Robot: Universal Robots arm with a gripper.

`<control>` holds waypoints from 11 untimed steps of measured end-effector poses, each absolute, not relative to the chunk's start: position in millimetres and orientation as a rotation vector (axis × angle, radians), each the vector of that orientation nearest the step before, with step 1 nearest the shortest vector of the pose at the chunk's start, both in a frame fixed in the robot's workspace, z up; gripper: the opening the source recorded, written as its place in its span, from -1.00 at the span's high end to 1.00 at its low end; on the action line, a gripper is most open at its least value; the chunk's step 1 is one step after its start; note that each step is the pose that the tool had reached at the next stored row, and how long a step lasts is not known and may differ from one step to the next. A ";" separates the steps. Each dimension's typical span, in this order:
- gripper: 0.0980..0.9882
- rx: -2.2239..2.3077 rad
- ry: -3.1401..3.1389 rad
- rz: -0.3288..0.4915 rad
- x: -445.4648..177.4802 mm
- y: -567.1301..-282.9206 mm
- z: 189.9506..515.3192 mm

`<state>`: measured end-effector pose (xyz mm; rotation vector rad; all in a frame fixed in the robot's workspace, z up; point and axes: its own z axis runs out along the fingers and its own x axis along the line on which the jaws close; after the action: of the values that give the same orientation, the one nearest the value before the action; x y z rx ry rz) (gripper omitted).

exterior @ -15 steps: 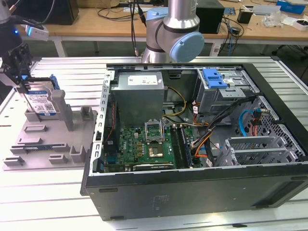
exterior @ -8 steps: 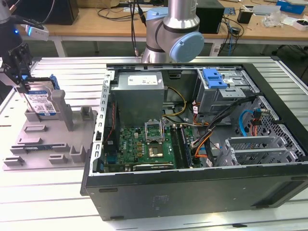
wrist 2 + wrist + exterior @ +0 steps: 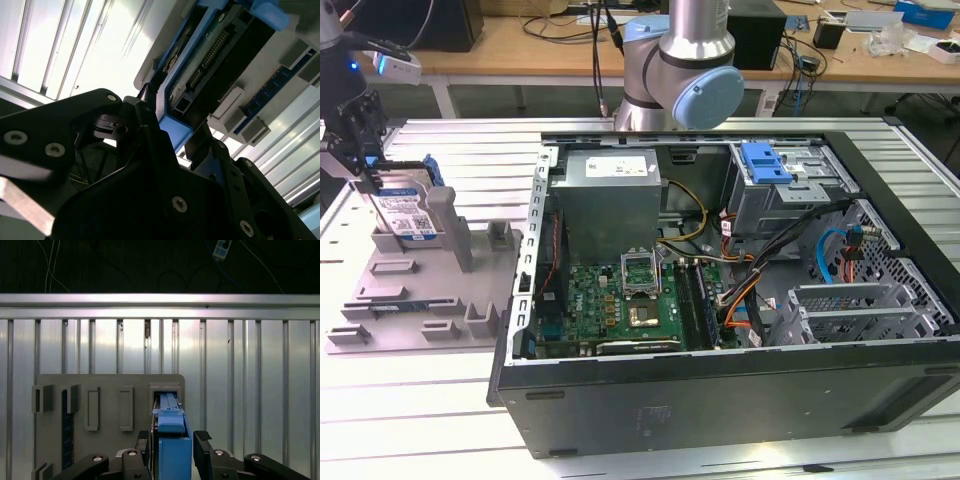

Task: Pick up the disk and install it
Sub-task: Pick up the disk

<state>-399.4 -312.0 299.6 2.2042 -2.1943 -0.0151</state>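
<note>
Disk between fingers (image 3: 201, 445), grey fixture (image 3: 110, 385), ribbed aluminium table (image 3: 250, 390); cluttered benches (image 3: 520, 40) behind.

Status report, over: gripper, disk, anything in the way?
Gripper astride disk, grip unconfirmed. Disk upright in grey holder, not yet installed. Computer case lies open; no obstruction seen.

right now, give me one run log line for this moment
stage: pick | end effector astride disk | disk upright in grey fixture | not yet in open computer case
</note>
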 end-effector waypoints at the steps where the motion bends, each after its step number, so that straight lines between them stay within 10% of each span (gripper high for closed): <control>1: 0.14 2.204 -2.194 -0.015 -399.4 -312.0 299.6; 11: 0.34 2.204 -2.194 -0.015 -399.6 -311.9 298.5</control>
<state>-399.6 -311.9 298.5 2.2042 -2.1944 -0.0152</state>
